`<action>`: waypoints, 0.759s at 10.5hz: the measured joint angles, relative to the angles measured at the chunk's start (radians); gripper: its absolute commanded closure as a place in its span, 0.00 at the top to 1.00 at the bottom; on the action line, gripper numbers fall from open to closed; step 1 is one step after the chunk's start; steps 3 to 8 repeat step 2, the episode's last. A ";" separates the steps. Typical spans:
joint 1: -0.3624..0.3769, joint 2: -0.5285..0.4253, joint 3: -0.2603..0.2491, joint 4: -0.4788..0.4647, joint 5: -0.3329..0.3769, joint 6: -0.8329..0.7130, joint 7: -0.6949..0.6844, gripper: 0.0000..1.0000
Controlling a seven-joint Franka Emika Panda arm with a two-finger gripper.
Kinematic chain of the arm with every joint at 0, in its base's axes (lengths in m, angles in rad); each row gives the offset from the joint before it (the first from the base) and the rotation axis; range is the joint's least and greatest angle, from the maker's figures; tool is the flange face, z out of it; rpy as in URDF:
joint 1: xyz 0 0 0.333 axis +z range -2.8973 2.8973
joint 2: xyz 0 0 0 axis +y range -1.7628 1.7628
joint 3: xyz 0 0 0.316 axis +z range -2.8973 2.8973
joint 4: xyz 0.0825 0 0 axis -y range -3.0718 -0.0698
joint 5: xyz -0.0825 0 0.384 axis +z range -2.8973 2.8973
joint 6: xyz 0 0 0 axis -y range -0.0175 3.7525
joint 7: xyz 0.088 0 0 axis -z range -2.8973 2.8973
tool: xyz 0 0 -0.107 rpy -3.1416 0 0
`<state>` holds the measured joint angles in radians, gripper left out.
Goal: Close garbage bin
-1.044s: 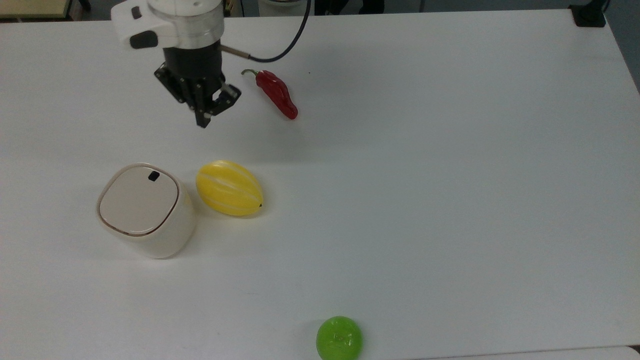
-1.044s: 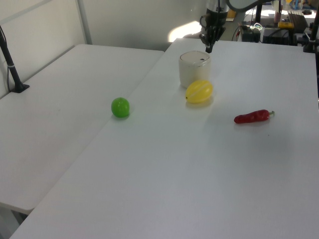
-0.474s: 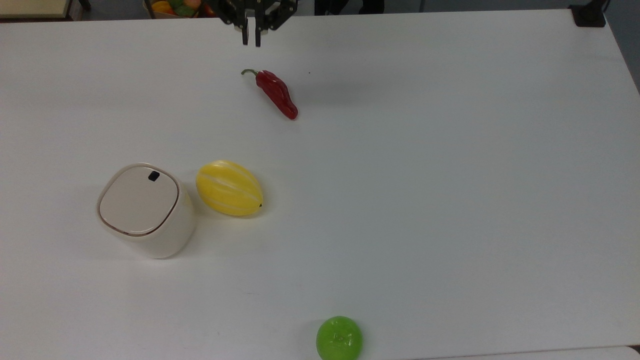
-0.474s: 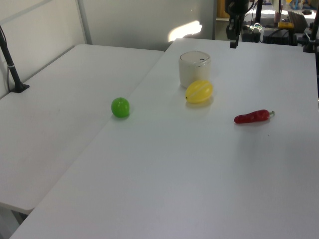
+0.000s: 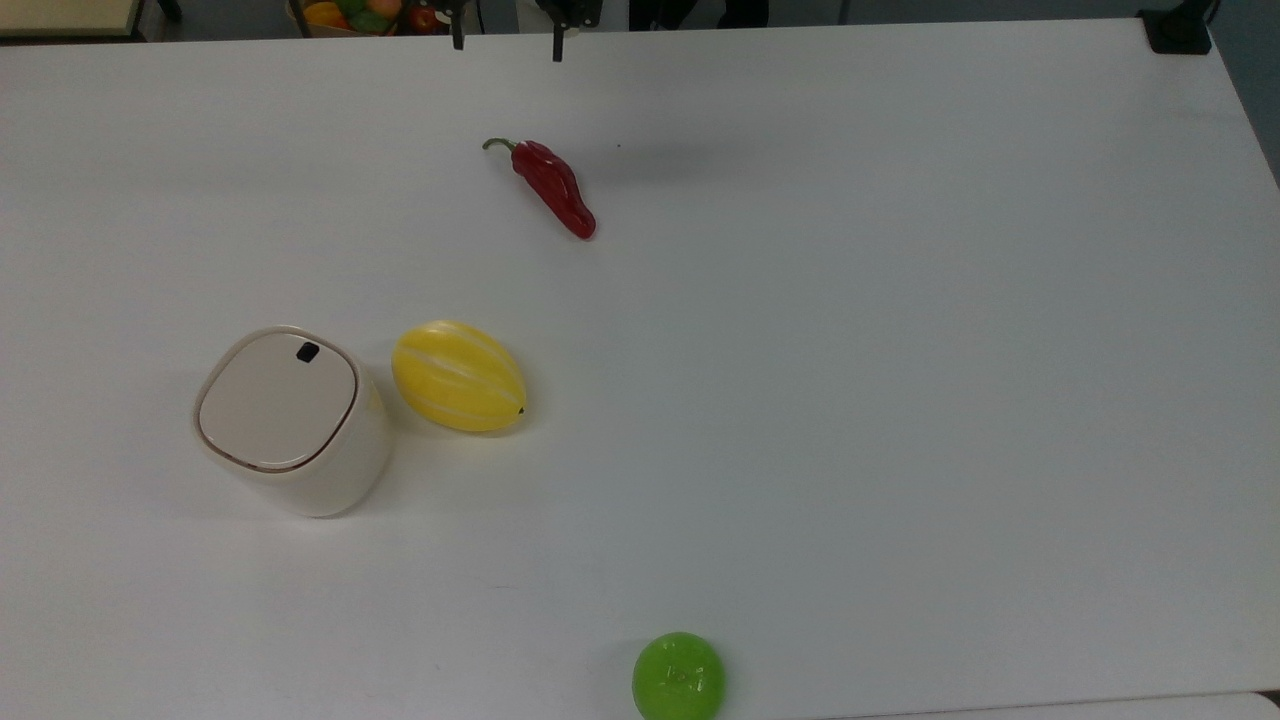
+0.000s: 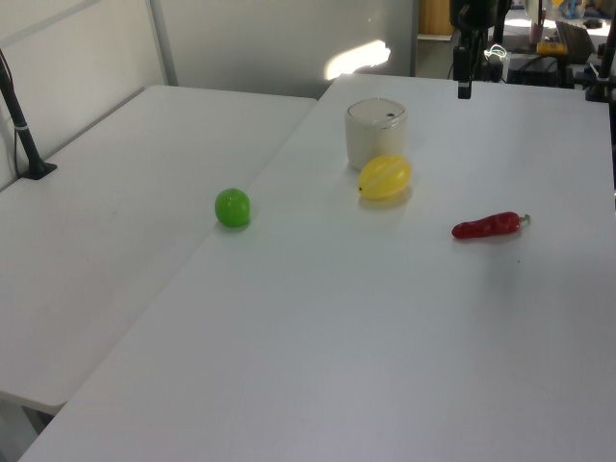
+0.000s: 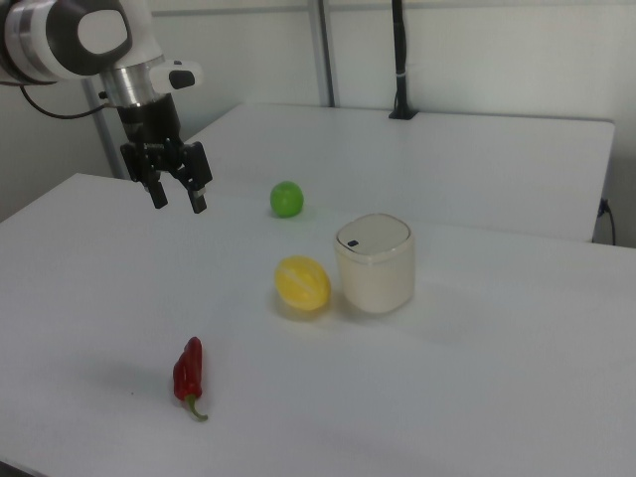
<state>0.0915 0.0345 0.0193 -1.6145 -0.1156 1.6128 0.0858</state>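
Robot arm point(image 7: 75, 35), right view: the last links are showing as rounded white shells with a dark grey oval cap set into the side, and a silver-grey ring is joining them to the wrist. A small white block with a dark marking is projecting from the wrist's side. A dark cable is trailing from the arm toward the right view's left edge. Below the wrist, a black cylindrical body is carrying the hand point(image 7: 179, 200), which is black throughout and is ending in two slim, straight fingers point(image 7: 158, 196) with a clear gap between them. In the top view the two black fingertips point(image 5: 458, 40) are showing as thin dark bars.
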 measured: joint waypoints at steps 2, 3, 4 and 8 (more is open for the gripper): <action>0.000 0.000 -0.002 0.000 0.000 0.000 0.000 1.00; 0.000 0.000 -0.002 0.000 0.000 0.000 0.000 1.00; 0.000 0.000 -0.002 0.000 0.000 0.000 0.000 1.00; 0.000 0.000 -0.002 0.000 0.000 0.000 0.000 1.00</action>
